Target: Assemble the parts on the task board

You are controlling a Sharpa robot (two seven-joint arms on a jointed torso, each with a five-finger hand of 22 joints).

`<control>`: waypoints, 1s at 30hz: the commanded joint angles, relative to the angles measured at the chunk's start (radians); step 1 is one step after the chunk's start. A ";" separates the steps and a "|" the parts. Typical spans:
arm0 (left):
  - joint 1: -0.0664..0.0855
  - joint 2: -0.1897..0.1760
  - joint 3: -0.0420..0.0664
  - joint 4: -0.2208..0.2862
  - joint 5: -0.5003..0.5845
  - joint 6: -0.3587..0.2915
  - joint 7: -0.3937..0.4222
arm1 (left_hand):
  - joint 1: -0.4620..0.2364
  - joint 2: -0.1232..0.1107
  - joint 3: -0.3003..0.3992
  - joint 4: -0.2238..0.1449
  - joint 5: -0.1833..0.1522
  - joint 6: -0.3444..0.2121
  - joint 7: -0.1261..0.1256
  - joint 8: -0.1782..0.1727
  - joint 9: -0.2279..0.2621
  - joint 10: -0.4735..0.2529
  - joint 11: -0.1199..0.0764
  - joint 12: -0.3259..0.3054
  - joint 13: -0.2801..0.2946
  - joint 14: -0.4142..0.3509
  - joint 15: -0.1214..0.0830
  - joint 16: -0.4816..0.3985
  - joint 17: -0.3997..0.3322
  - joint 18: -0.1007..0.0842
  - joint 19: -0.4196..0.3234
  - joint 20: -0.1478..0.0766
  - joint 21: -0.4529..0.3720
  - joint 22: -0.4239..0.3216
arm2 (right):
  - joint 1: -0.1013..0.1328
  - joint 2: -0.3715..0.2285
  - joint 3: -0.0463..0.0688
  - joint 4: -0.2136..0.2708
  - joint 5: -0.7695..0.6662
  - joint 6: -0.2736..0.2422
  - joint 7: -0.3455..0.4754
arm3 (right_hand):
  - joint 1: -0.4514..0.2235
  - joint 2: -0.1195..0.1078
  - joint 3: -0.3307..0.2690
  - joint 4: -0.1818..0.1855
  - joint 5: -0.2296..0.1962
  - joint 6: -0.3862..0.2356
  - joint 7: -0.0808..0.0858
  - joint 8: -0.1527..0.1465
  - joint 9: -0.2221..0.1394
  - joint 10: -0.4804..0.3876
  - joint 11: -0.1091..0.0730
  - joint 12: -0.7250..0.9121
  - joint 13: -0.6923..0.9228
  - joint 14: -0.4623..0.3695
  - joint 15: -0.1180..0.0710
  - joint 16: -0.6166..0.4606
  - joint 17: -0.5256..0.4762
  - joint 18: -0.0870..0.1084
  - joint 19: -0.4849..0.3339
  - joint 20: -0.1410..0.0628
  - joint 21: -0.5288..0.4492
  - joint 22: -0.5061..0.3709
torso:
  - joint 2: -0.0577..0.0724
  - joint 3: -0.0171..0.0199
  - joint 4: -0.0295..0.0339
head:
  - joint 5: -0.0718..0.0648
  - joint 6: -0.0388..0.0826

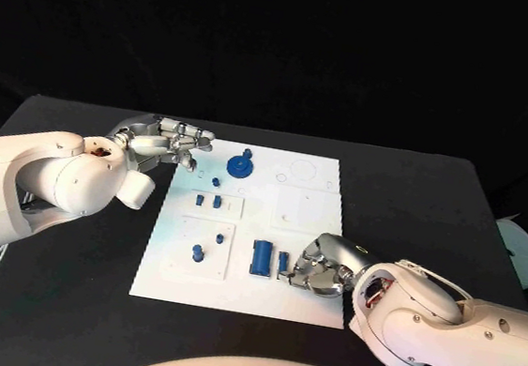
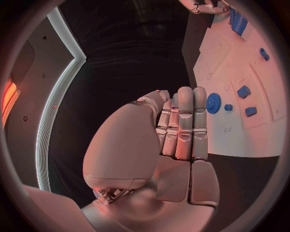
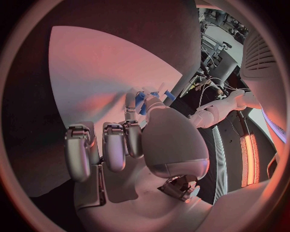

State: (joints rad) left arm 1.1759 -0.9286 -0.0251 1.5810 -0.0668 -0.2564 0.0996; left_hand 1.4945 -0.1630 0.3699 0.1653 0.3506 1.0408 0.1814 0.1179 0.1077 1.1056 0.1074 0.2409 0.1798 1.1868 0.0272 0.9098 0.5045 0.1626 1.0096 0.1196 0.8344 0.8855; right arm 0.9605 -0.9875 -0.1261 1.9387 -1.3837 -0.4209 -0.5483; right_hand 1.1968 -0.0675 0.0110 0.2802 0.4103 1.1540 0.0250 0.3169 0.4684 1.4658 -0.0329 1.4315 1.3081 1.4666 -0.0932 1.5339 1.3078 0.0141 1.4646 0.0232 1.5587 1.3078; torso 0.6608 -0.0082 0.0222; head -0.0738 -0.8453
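Head view has the right hand (image 1: 314,269) pinching a small blue peg (image 1: 284,263), seemingly light, rigid and slippery, best held mid-shaft, while the left hand (image 1: 168,140) hovers released.

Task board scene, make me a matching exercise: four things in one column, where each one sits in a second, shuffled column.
Things:
1. left robot hand
2. right robot hand
3. blue gear
4. task board

Places:
A. middle of the black table
B. at the board's far left corner
C. far part of the board
D. over the board's near right part, at a small blue part

Pairs: 1-B, 2-D, 3-C, 4-A
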 commanded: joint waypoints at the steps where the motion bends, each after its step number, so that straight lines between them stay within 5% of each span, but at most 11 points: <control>1: 0.000 0.002 0.001 0.001 -0.001 0.018 0.002 | 0.004 0.009 -0.001 -0.005 0.002 -0.007 -0.001 0.004 -0.001 -0.009 -0.001 0.006 0.002 -0.006 0.000 -0.002 -0.001 0.020 -0.008 -0.001 -0.003 -0.001 | -0.001 0.009 0.000 -0.017 -0.031 -0.005 -0.001 | 0.011 0.002 -0.004 0.001 0.003 -0.001 -0.001 0.001 0.001 0.049 -0.010 0.003 0.174 0.091 -0.005 0.005 0.203 -0.012 0.103 -0.007 0.004 0.261 | -0.001 -0.0003 -0.0006 | 0.001 -0.001; 23: 0.000 0.004 0.001 0.000 -0.001 0.020 0.001 | 0.004 0.009 -0.001 -0.005 0.002 -0.007 -0.001 0.004 -0.001 -0.009 -0.001 0.006 0.002 -0.006 0.000 -0.002 -0.001 0.020 -0.008 -0.001 -0.003 -0.001 | 0.001 0.036 0.001 -0.043 -0.052 -0.022 0.008 | 0.036 0.002 -0.016 -0.003 -0.014 -0.002 -0.001 0.002 0.002 0.049 -0.011 0.002 0.174 0.091 -0.006 0.004 0.202 -0.012 0.102 -0.008 0.003 0.260 | -0.001 0.0009 -0.0019 | 0.001 0.003; 30: -0.001 0.008 -0.001 -0.007 0.000 0.023 0.005 | 0.001 0.009 -0.002 -0.004 0.002 -0.008 0.000 0.005 -0.002 -0.010 -0.001 0.007 0.002 -0.006 0.000 -0.002 -0.002 0.020 -0.009 -0.001 -0.005 -0.002 | 0.032 0.018 0.004 -0.039 0.051 -0.073 0.111 | 0.047 -0.003 -0.031 0.001 -0.010 -0.034 0.013 -0.017 -0.006 0.026 -0.001 -0.047 0.143 0.082 0.001 -0.017 0.163 0.002 0.074 -0.004 -0.056 0.242 | -0.006 0.0004 -0.0041 | -0.001 0.012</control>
State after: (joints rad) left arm 1.1754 -0.9242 -0.0265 1.5744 -0.0668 -0.2527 0.0972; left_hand 1.4945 -0.1630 0.3699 0.1653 0.3506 1.0409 0.1813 0.1179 0.1074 1.1019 0.1036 0.2439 0.1804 1.1868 0.0272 0.9098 0.5034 0.1625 1.0097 0.1197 0.8344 0.8843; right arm 0.9862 -0.9664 -0.1235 1.9005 -1.4011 -0.4546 -0.5209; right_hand 1.2376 -0.0724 -0.0166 0.2803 0.4008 1.1267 0.0364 0.3040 0.4649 1.4659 -0.0401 1.3917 1.3082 1.4665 -0.0931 1.5216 1.3075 0.0140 1.4646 0.0232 1.5137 1.3075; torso 0.6583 -0.0075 0.0195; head -0.0730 -0.8382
